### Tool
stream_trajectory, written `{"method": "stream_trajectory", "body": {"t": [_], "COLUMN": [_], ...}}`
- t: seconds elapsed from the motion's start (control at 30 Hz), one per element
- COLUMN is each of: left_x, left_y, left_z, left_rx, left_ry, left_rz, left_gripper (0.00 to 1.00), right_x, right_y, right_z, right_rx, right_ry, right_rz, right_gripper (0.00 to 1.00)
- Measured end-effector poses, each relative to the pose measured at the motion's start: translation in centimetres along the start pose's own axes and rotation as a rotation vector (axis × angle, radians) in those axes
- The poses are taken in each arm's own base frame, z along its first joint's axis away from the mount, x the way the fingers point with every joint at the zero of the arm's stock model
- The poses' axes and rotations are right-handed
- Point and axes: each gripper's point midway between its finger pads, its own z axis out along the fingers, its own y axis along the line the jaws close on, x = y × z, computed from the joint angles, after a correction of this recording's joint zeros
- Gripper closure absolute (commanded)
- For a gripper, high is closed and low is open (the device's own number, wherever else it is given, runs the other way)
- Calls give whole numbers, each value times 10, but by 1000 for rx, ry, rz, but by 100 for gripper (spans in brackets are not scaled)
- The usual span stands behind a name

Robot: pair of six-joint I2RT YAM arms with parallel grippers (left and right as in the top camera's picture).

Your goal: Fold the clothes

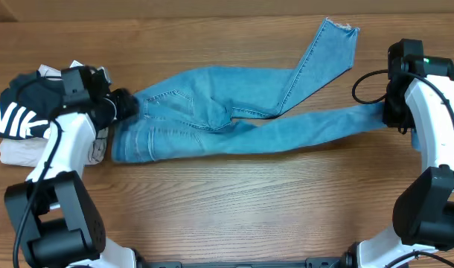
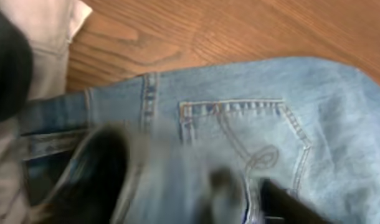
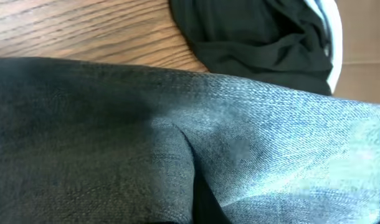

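Observation:
Light-blue jeans (image 1: 212, 119) lie across the table, waist to the left. One leg angles up to a frayed hem (image 1: 340, 30); the other runs right. My left gripper (image 1: 126, 106) is at the waistband. In the left wrist view its blurred fingers (image 2: 190, 193) are open over denim just below a stitched back pocket (image 2: 246, 130). My right gripper (image 1: 394, 112) is at the end of the right-hand leg. In the right wrist view, bunched denim (image 3: 115, 124) fills most of the frame and hides the fingers (image 3: 196, 211).
A black top with white lettering (image 1: 22, 112) lies on a pale garment (image 1: 18, 152) at the left edge, just behind my left arm. The pale garment also shows in the left wrist view (image 2: 43, 31). A black garment (image 3: 258, 31) lies beyond the leg end.

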Motion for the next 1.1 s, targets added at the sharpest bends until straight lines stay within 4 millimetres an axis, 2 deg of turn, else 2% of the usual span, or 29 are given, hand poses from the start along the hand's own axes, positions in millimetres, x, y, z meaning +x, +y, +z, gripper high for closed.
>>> {"method": "stream_trajectory", "body": {"t": [0.13,0.23,0.4,0.5,0.67,0.7,0.73,0.77,0.8,0.83,0.87,0.97,1.03,1.1], "left_x": [5,18,68,88,122,126,128,128,129,131,134,147,151,138], "left_y": [2,7,17,21,38,40,43,44,45,45,44,18,-3,-23], "left_z": [-29,-43,-64,-67,-46,-40,-33,-27,-19,-15,-14,-23,-41,-61], "left_rx": [-65,-100,-152,-166,-187,-188,-186,-182,-166,-159,-149,-13,82,152], "left_ry": [109,194,408,480,530,523,506,488,465,461,466,543,610,608], "left_rz": [44,40,-15,-35,-53,-56,-55,-54,-46,-45,-45,-52,-72,-65], "left_gripper": [2,2,2,3,5,13,29,57,89,96,96,96,96,96], "right_x": [-2,-4,-4,-4,-4,-4,-4,-4,-4,-5,-5,-5,-5,-2], "right_y": [4,7,9,9,11,12,13,13,14,15,15,16,18,20], "right_z": [0,0,0,0,0,0,0,-1,-1,-1,-1,-1,-1,-1], "right_rx": [-21,-40,-49,-50,-62,-67,-72,-75,-80,-84,-86,-91,-107,-115], "right_ry": [-8,-13,-14,-13,-12,-12,-12,-13,-14,-15,-16,-16,-15,-4], "right_rz": [6,11,12,12,12,12,12,13,14,15,16,17,19,13], "right_gripper": [88,88,88,88,88,88,88,88,88,88,95,96,96,96]}}
